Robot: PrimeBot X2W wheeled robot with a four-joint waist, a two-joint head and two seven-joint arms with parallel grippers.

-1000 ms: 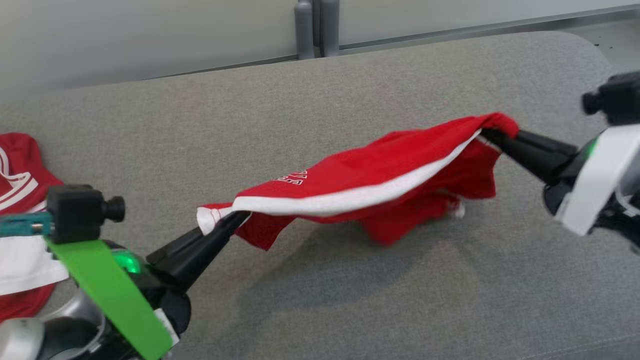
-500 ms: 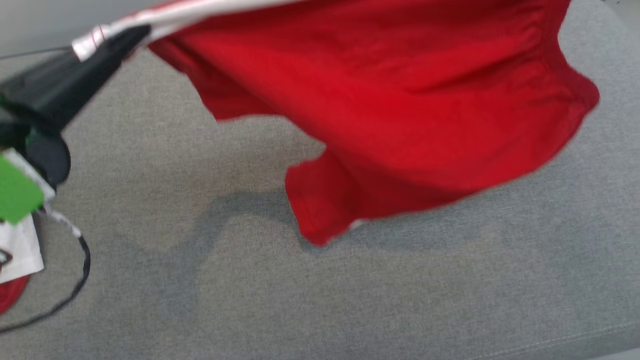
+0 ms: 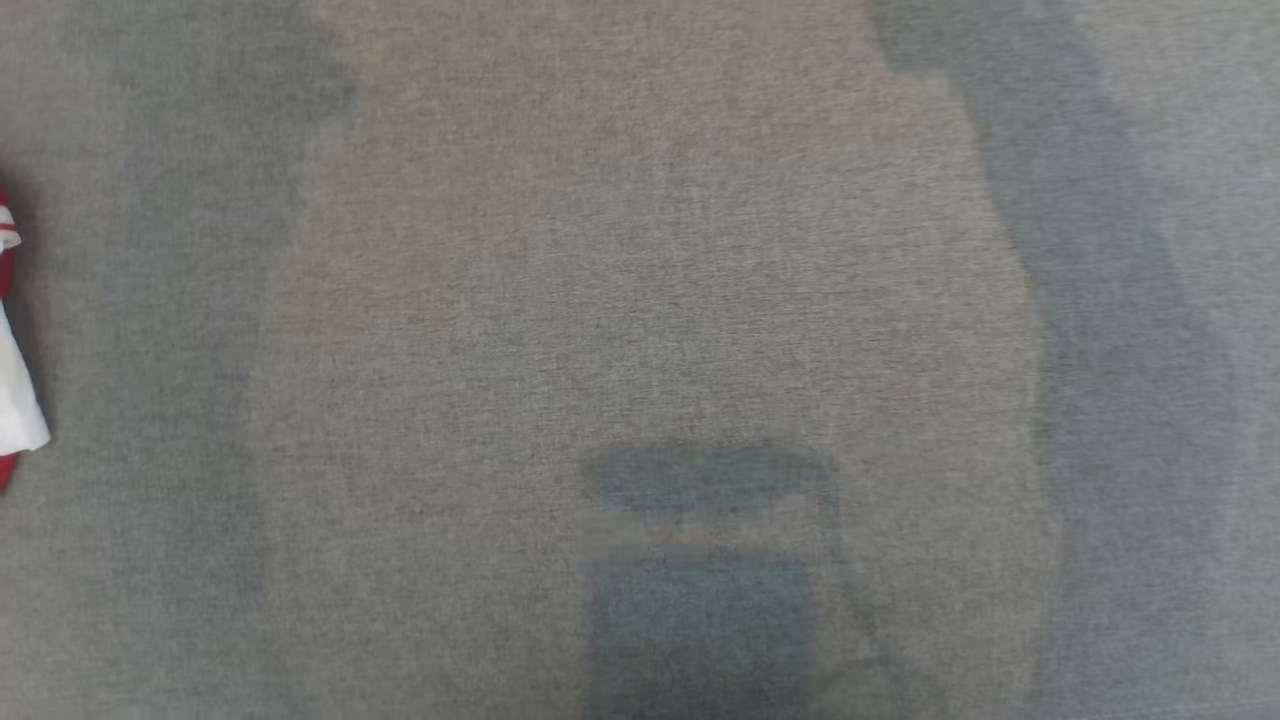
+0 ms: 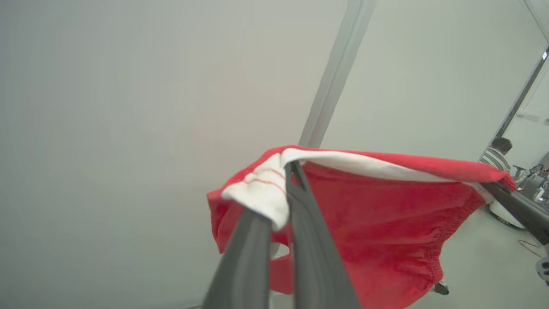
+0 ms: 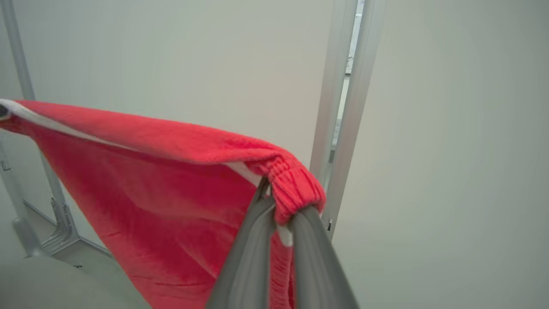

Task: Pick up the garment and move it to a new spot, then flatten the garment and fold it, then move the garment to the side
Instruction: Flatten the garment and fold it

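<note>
The left gripper [image 4: 279, 189] is clamped on a white-banded corner of the garment [image 4: 377, 214], with fabric bunched between its fingers. The right gripper [image 5: 283, 206] pinches the opposite corner, where a red ribbed hem folds over its tips. Between them the garment hangs in the air, its top edge stretched taut and its red body drooping below. Behind it in the left wrist view are a post [image 4: 334, 73], a pale wall and a distant person [image 4: 495, 154]. The head view shows a grey cushion [image 3: 640, 300] with soft shadows and a red-and-white cloth [image 3: 12, 400] at its left edge
</note>
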